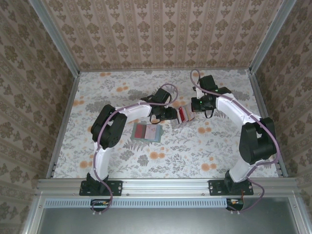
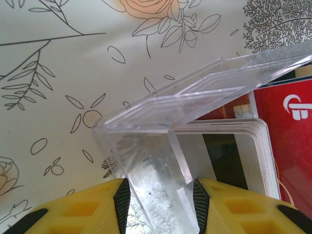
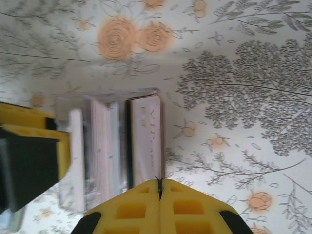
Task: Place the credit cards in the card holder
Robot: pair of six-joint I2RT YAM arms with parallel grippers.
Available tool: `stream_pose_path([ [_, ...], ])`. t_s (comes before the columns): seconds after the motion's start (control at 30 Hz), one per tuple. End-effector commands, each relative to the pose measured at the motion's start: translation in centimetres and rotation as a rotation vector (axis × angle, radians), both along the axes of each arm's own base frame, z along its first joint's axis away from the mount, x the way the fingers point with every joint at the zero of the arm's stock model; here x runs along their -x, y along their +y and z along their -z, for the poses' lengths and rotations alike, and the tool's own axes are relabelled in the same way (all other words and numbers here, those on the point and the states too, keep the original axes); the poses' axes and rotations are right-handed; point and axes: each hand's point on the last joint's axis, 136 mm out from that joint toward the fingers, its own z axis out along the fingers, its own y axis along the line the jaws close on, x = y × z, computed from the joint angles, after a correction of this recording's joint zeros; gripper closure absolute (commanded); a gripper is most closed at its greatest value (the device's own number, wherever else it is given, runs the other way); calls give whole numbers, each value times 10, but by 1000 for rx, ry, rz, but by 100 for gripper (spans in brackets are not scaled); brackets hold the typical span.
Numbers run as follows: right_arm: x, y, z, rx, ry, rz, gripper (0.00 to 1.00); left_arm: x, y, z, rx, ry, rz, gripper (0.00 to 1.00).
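Your L gripper [image 2: 161,196] pinches the clear card holder [image 2: 195,92] wall, mid table [image 1: 219,146]; R gripper [image 3: 159,187] is pressed together by the credit cards [image 3: 146,141] standing inside

"VIP" (faint) on tan card [image 3: 146,146]

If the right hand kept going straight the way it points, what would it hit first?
Most likely the tan card standing in the clear plastic box, just ahead of the right hand's closed fingertips; it may already touch it.

Right of the left gripper [image 2: 161,202] the red card [image 2: 287,146] runs off frame; we cannot read the blurred tan card [image 3: 146,141].
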Motion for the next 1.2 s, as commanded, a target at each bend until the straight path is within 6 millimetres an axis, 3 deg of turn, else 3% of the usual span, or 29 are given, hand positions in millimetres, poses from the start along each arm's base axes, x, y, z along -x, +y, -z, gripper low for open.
stream_pose_path([
  [0.0, 1, -23, 13, 161, 10, 31, 100, 17, 14, 38, -93, 96, -10, 58],
  [0.27, -1, -31, 6, 252, -30, 37, 100, 16, 12, 40, -89, 101, -9, 58],
  [0.43, 0, -2, 1, -29, -18, 17, 100, 17, 13, 39, -92, 101, -10, 58],
  [0.7, -4, 22, -7, -245, -7, 0, 100, 17, 14, 40, -96, 101, -10, 58],
  [0.93, -10, 32, -19, -480, 1, 15, 100, 18, 16, 41, -99, 103, -9, 58],
  [1.17, -12, 29, -26, -575, 6, 29, 100, 17, 16, 42, -98, 105, -11, 58],
])
